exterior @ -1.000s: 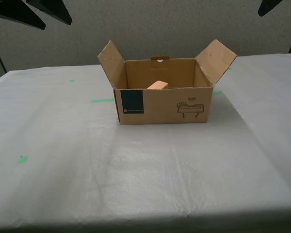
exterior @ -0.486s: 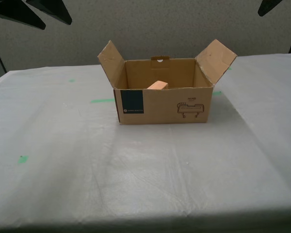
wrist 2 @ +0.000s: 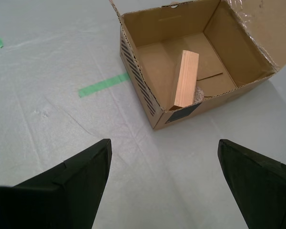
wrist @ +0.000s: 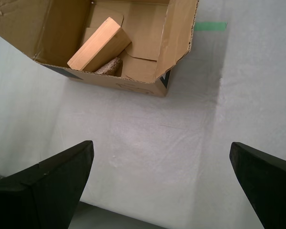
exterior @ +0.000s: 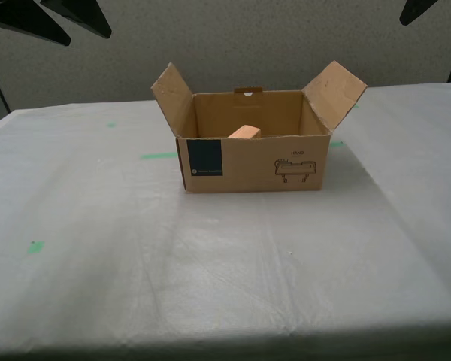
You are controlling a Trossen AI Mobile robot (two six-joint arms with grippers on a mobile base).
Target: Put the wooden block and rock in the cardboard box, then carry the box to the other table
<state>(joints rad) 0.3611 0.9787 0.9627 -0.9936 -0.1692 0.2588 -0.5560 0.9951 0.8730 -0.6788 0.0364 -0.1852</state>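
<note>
Since the wooden block (wrist 2: 187, 78) and rock (wrist: 108, 65) already lie inside the cardboard box (exterior: 252, 162), which sits mid-worktop (exterior: 98, 248) on the sheet, the job looks nearly finished. My second gripper (wrist 2: 164, 183) and my first gripper (wrist: 162, 183) hang spread open, empty; retreat them without brushing the flaps.

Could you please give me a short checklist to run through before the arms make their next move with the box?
1. Wooden block inside the cardboard box: ok, leaning on end.
2. Rock inside the box: ok, lying beside the block.
3. Box on the sheet-covered table with green tape marks: ok.
4. My first gripper open and holding nothing: ok.
5. My second gripper open and holding nothing: ok.
6. Side flaps standing open: ok.
</note>
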